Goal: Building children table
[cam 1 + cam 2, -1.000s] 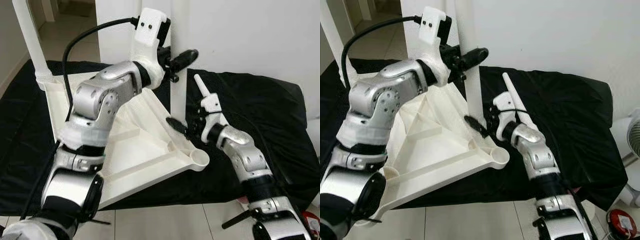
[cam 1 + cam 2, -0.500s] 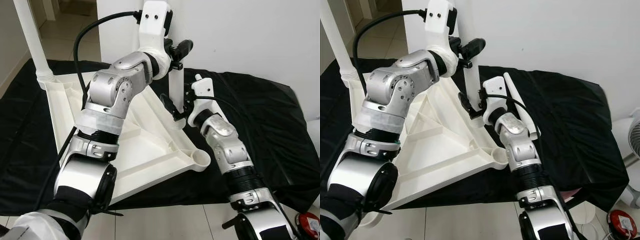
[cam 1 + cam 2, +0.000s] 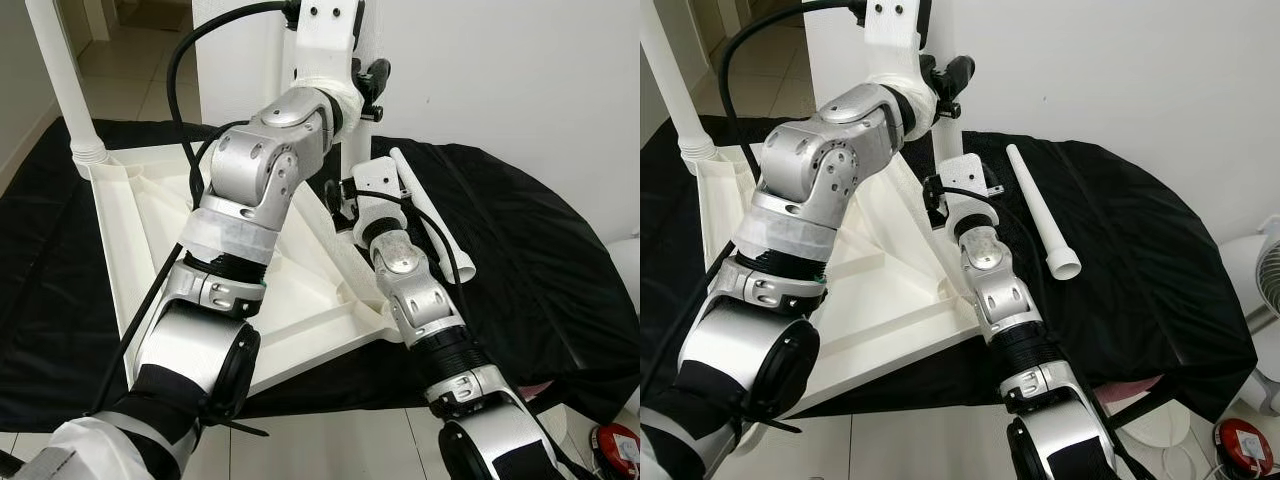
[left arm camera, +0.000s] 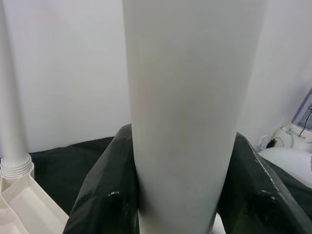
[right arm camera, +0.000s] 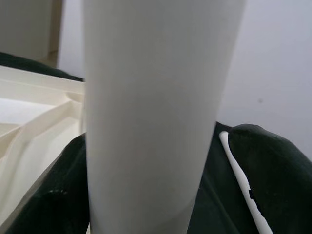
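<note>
I have the tabletop [image 3: 300, 300] lying upside down on the black cloth [image 3: 520, 260], ribs up, with its near corner socket just beside my right forearm. Over the last second my right gripper [image 5: 161, 195] has come in from out by that near corner and reached around the lower part of the upright leg [image 3: 943, 130], still open; in its wrist view a black finger [image 5: 265, 170] sits on each side of the white tube, with a gap before the right one. My left gripper [image 4: 180, 195] stays clamped on the same leg higher up, fingers [image 4: 105, 195] wrapped to both sides, and that arm has swung more upright.

So only my left gripper now holds the leg, upright in the air by the tabletop's right edge. I judge this as preparing the seating step: with a low and a high hold I could steady the tube and press or twist it into its socket.

Farther out, a second leg [image 3: 60, 80] stands in the far-left corner, and a loose leg [image 3: 1040, 215] lies on the cloth to the right.
</note>
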Controlling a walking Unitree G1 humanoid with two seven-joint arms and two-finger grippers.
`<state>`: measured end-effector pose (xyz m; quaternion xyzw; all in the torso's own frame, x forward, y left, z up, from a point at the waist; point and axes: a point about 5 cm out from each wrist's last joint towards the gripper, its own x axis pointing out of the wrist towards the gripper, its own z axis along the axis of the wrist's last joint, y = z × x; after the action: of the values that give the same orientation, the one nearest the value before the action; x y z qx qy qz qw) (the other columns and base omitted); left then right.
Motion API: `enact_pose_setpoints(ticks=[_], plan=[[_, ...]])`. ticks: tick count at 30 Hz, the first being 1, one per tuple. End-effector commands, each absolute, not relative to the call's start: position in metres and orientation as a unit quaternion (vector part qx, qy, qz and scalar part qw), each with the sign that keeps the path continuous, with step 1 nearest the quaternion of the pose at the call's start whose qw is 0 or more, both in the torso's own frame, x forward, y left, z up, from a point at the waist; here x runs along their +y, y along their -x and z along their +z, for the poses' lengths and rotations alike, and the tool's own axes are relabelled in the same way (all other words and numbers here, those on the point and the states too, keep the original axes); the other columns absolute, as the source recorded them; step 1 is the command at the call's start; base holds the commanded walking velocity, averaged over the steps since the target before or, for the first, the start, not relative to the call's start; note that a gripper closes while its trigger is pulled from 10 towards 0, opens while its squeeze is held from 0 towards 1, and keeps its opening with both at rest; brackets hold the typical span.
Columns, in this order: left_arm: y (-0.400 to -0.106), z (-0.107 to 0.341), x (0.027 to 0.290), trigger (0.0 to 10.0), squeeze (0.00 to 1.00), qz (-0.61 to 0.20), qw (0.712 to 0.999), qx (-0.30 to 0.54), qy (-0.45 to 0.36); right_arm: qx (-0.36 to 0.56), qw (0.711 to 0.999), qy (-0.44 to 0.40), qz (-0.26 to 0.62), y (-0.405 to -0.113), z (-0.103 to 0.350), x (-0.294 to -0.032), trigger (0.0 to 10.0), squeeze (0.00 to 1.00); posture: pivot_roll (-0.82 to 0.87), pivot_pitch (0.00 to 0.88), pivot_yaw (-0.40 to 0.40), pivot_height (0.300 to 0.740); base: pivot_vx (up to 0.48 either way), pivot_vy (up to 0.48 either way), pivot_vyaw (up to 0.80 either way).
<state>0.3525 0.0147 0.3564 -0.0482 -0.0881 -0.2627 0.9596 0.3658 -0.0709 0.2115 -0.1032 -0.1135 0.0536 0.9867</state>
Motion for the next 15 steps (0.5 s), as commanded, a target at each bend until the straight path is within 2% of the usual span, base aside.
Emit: enact_pose_setpoints(ticks=[1, 15], plan=[[-0.3481, 0.3636, 0.0033, 10.0, 0.00, -0.258, 0.960, -0.104, 0.030, -0.099, 0.989, 0.105, 0.001, -0.3709, 0.2089, -0.0778, 10.0, 0.00, 0.00, 0.000, -0.112, 0.740, 0.000, 0.000, 0.00], [-0.3449, 0.3646, -0.0031, 10.0, 0.00, -0.256, 0.960, -0.106, 0.032, -0.107, 0.991, 0.084, -0.018, -0.3750, 0.2118, -0.0685, 10.0, 0.00, 0.00, 0.000, -0.117, 0.740, 0.000, 0.000, 0.00]])
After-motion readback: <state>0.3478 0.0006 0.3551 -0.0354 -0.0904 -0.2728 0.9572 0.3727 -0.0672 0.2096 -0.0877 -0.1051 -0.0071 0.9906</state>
